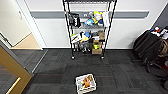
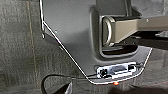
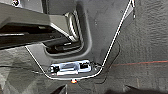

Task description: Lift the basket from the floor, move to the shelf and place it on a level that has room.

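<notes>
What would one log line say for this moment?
basket: on floor, unlifted | shelf: ahead by wall, lower tiers full

Basket contents too blurred to identify; shelf top cut off by the upper edge.

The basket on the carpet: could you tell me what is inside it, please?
Inside the basket lies something orange-brown, its kind unclear, on pale lining. Whatever sits beneath it is covered.
</notes>
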Controlling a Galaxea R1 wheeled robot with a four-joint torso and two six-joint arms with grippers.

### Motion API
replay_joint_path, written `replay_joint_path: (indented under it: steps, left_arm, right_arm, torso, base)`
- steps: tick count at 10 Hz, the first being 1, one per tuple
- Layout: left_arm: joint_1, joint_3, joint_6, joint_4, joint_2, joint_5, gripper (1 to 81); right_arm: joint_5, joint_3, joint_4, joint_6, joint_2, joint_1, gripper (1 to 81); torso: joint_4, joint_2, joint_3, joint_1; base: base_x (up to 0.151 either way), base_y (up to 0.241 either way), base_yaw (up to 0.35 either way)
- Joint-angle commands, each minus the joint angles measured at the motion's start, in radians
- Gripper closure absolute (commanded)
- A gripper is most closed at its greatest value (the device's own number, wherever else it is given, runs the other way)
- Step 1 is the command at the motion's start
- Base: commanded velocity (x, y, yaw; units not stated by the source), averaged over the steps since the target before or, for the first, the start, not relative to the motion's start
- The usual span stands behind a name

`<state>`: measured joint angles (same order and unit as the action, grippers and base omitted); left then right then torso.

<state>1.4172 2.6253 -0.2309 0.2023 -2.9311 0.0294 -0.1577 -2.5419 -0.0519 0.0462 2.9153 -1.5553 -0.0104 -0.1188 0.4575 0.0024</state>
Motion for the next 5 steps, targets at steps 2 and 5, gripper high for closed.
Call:
replay_joint_path:
  steps: [2, 5]
  left_arm:
    - [-0.008, -0.002, -0.004, 0.006, 0.002, 0.081, 1.0]
    - [-0.008, -0.001, -0.004, 0.006, 0.001, 0.083, 1.0]
  right_arm:
    - [0.069, 0.0, -0.002, 0.0, -0.006, -0.004, 1.0]
    - [0.069, -0.01, -0.003, 0.0, -0.005, -0.004, 1.0]
  torso:
    - [0.0, 0.001, 0.0, 0.001]
    - [0.0, 0.0, 0.0, -0.001]
  base:
    - [0.114, 0.0, 0.0]
    - [0.114, 0.0, 0.0]
